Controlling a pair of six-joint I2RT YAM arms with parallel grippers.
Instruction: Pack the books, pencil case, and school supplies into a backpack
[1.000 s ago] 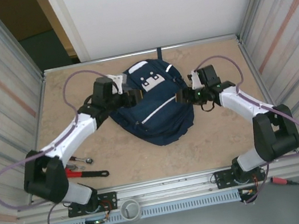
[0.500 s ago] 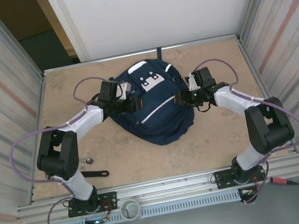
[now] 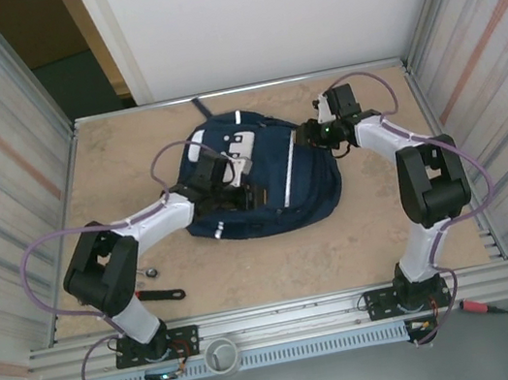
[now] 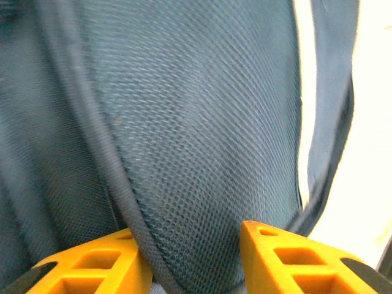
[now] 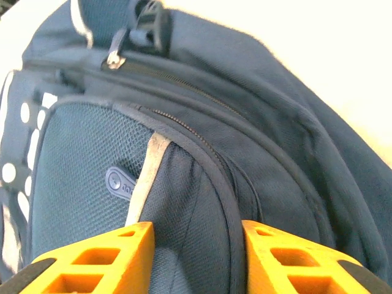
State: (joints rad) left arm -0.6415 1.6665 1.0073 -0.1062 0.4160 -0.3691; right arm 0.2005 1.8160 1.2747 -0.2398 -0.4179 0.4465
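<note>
The navy blue backpack lies on its side across the middle of the table, its white patches toward the left. My left gripper sits on its left part. In the left wrist view the left gripper is shut on a bunch of the backpack's mesh fabric. My right gripper is at the bag's far right edge. In the right wrist view the right gripper is shut on a piped fold of the backpack, beside a zip. The books, pencil case and school supplies are out of view.
A black tool handle pokes out from under my left arm near the front left, with a small metal spanner end beside it. A red-handled screwdriver lies on the frame at the front right. Bare tabletop surrounds the bag.
Both grippers have closed on the backpack. The bag has swung round from pointing front-to-back to lying sideways. The right gripper has moved toward the back wall and the left gripper toward the middle.
</note>
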